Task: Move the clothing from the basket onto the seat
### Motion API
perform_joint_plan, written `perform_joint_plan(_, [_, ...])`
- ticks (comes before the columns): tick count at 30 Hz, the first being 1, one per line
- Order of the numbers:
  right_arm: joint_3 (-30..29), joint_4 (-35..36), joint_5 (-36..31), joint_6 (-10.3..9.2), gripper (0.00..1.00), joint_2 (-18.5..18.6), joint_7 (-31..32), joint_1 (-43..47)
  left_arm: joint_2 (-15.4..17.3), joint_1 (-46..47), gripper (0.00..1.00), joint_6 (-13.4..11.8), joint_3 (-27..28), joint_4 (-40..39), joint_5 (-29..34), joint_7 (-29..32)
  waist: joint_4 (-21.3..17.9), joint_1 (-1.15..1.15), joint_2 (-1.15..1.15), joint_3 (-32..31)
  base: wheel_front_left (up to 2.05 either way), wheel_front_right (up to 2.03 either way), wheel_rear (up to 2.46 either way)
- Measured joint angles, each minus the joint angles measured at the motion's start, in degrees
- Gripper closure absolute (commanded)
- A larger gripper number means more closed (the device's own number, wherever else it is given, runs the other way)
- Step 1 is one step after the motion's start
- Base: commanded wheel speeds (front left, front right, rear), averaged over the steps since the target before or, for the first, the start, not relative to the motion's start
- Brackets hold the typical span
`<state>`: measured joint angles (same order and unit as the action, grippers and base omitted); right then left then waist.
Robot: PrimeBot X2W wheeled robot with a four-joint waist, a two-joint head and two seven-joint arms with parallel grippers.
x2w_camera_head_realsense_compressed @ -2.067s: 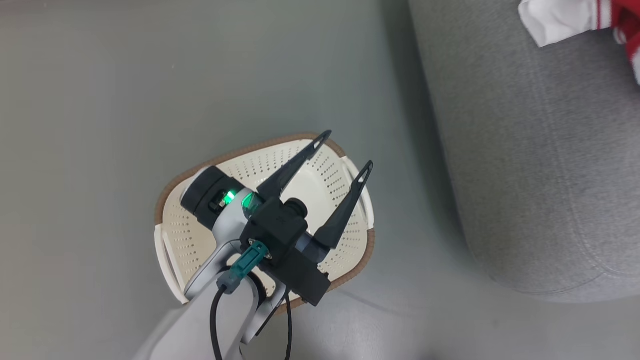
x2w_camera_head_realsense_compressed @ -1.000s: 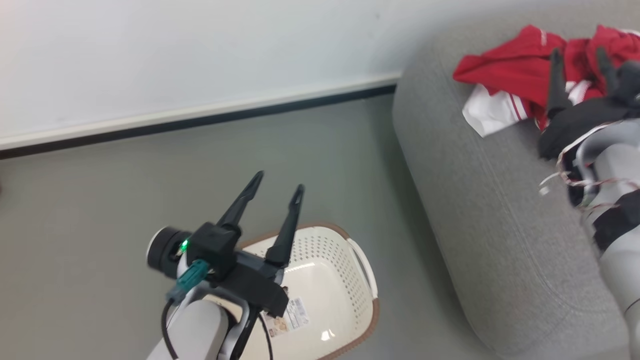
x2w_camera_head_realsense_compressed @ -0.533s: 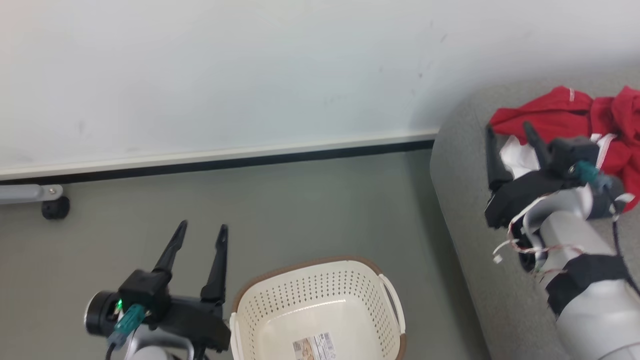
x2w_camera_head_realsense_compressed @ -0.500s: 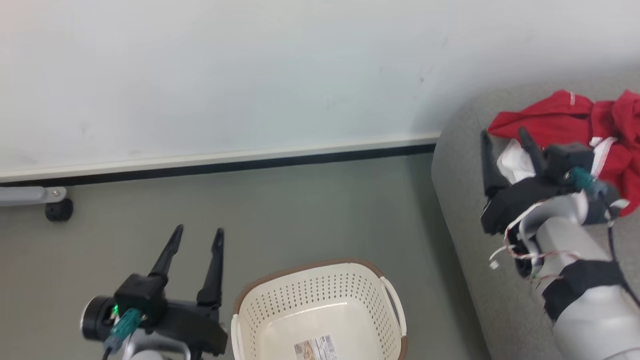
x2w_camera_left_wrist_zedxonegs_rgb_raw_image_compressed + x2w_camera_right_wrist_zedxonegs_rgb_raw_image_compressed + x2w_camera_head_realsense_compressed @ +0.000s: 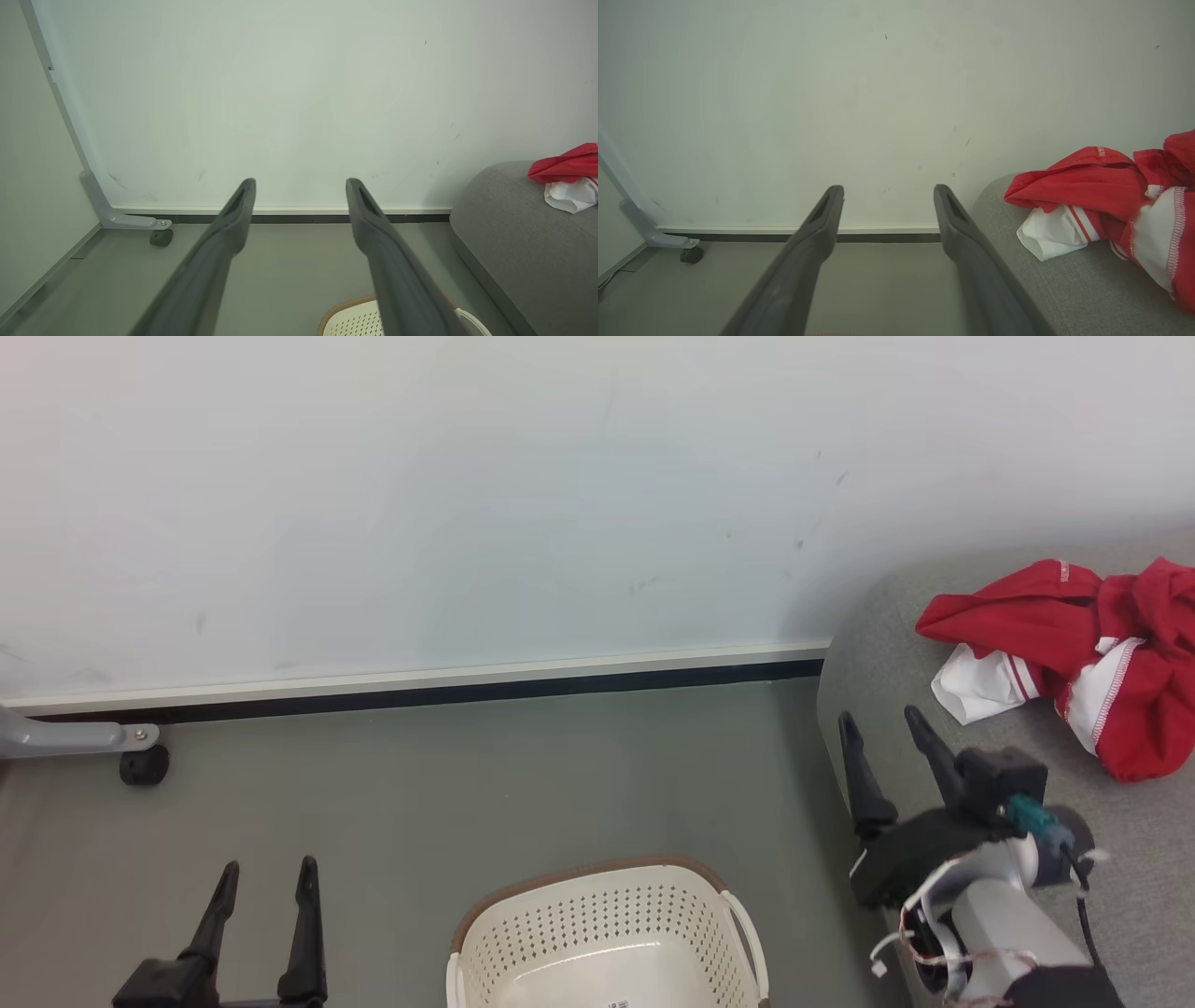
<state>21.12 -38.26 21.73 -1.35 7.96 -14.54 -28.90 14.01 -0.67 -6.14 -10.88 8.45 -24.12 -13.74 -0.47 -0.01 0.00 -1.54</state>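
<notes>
Clothing (image 5: 1055,616) lies heaped on the seat (image 5: 1153,859), far-right of the right claw (image 5: 878,716), the nearer one; the left claw (image 5: 269,865) hangs left of the basket (image 5: 597,919). Both claws gape, holding nothing; the basket's visible part looks bare.

A pale wall (image 5: 467,476) meets grey floor (image 5: 523,775) — a castered metal leg (image 5: 89,738) at left.

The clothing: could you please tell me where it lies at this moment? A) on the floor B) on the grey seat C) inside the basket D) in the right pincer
B: the clothing lies bunched on the seat, with none in the visible part of the basket.
</notes>
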Motion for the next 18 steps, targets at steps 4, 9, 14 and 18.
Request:
perform_joint_plan(4, [-0.1, 4.3, -0.1, -1.18, 0.0, -0.1, 0.0, 4.9, 0.0, -2.4, 0.0, -0.4, 1.4, -1.4, 0.0, -0.1, -0.3, 0.0, 0.0, -0.1, 0.0, 0.0, 0.0])
perform_joint_plan(9, [-0.2, 9.5, -0.4, -2.01, 0.0, -0.2, 0.0, 10.0, -0.3, -5.1, 0.0, -0.5, 2.6, -2.9, 0.1, -0.2, -0.5, 0.01, 0.0, 0.0, 0.0, 0.0, 0.0])
perform_joint_plan(14, [-1.0, 15.4, -0.6, -3.18, 0.0, -0.3, 0.0, 15.3, -0.8, -6.9, 0.0, -0.7, 2.9, -4.1, 0.7, -0.3, -0.5, 0.01, 0.0, 0.5, 0.0, 0.0, 0.0])
perform_joint_plan(18, [-1.5, 19.0, -0.7, -3.77, 0.0, -0.3, 0.0, 19.0, -1.3, -6.9, 0.0, -0.9, 3.5, -5.3, 1.0, -0.4, -0.2, 0.01, 0.0, 1.2, 0.0, 0.0, 0.0])
